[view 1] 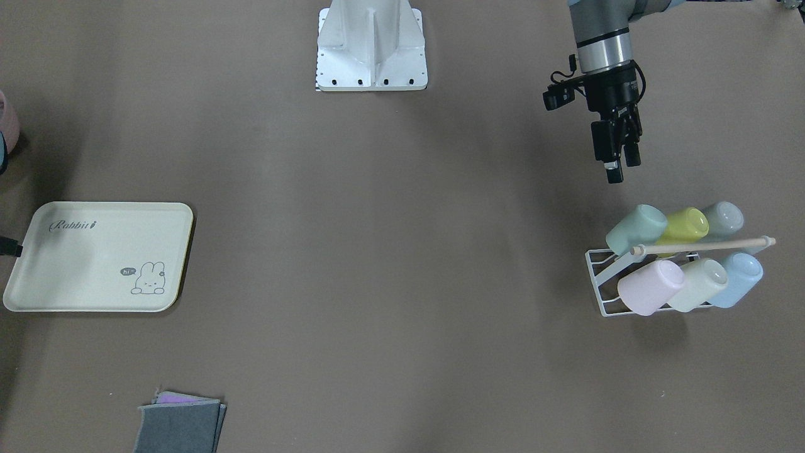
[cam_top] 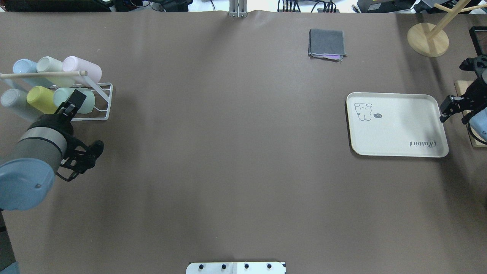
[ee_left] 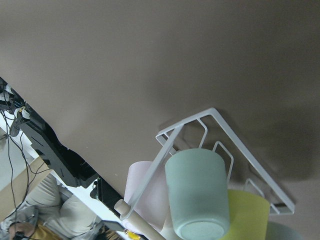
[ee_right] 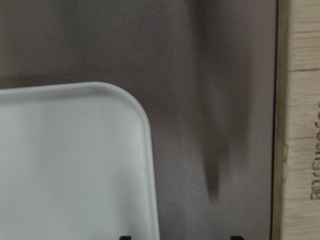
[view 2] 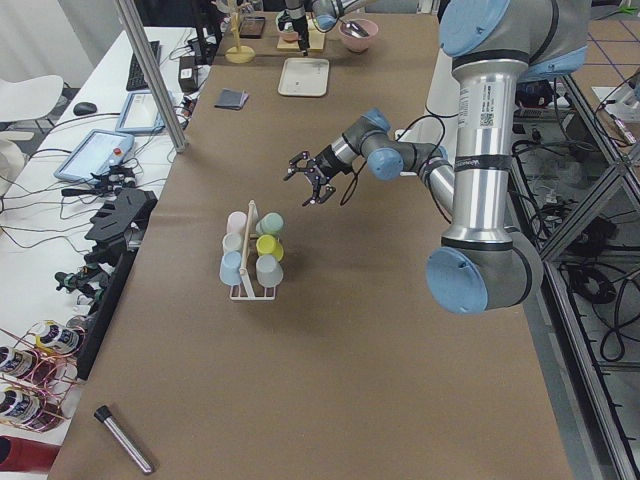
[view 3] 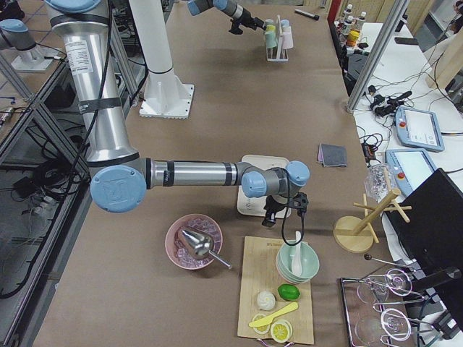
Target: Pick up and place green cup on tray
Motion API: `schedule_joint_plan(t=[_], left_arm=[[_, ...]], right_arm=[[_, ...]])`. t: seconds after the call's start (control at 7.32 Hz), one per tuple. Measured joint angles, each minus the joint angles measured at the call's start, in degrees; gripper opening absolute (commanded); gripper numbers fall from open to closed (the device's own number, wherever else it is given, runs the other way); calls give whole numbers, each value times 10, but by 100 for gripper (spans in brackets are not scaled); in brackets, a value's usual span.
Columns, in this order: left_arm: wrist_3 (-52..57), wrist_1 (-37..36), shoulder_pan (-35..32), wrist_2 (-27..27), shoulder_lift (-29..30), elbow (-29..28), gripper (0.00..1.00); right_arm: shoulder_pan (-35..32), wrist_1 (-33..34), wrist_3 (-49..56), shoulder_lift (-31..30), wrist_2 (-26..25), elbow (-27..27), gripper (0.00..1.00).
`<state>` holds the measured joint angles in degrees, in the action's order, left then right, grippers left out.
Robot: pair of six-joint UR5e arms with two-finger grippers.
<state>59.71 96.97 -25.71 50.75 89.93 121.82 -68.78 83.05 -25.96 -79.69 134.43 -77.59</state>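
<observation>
We read this as the approach to the grasp, with nothing lifted yet. The green cup (view 1: 636, 228) sits on the white wire rack (view 1: 596, 284) at the robot's left end of the tabletop (view 1: 390, 251). It is upside down and tilted over a wire peg, its base pointing up and toward the robot. That is how such a rack keeps cups: mouth down and leaning, six of them in two rows under a wooden handle bar (view 1: 704, 245). Ours is the end cup of the robot-side row, just beside the yellow-green cup (view 1: 685, 225) on one flank and with open tabletop on the other, which we judge leaves room for a finger.

The left pincer (view 1: 624, 168) hangs just short of that cup, pointed down toward it. Its wrist view has the cup low in frame, so the aim looks deliberate. Its jaws appear spread and it holds nothing, though the front view shows it nearly edge-on, so we may be off on the width.

The tray (cam_top: 399, 129) lies at the far right end, well apart from the rack. The right pincer (ee_right: 180, 237) hangs just beside the tray's corner, between it and a wooden board (ee_right: 300, 125). Only two dark fingertip slivers show in its wrist view, set wide apart with the tray's rim between.

Next, we'd expect the left pincer to close across the cup's wall and draw it off along the peg's slant, since a straight lift could snag the rack.
</observation>
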Motion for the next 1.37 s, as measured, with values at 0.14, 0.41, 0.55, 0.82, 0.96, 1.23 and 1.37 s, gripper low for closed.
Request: schedule_joint_plan(t=[0.14,0.41,0.55,0.82,0.96,1.23,1.37], left_arm=[[12,4,9,-51,11,-44,98],[16,7,17,-104,49,-125,98],[16,7,18,-131,59,-150,98],[12,8,21,-175,65,-183,98],[11,7,27,-195,66,-197,98],[3,7,41,-219,81,-228,98],[-6,7,44,-222,88,-244,98]], right_arm=[[4,0,-16,2,0,0,72],[16,-1,-40,8,1,2,72],[20,-4,-44,9,1,5,69],[26,-13,-45,9,1,12,53],[26,-14,-45,8,0,14,43],[27,-14,-45,7,0,15,41],[27,-15,-45,6,1,17,39]])
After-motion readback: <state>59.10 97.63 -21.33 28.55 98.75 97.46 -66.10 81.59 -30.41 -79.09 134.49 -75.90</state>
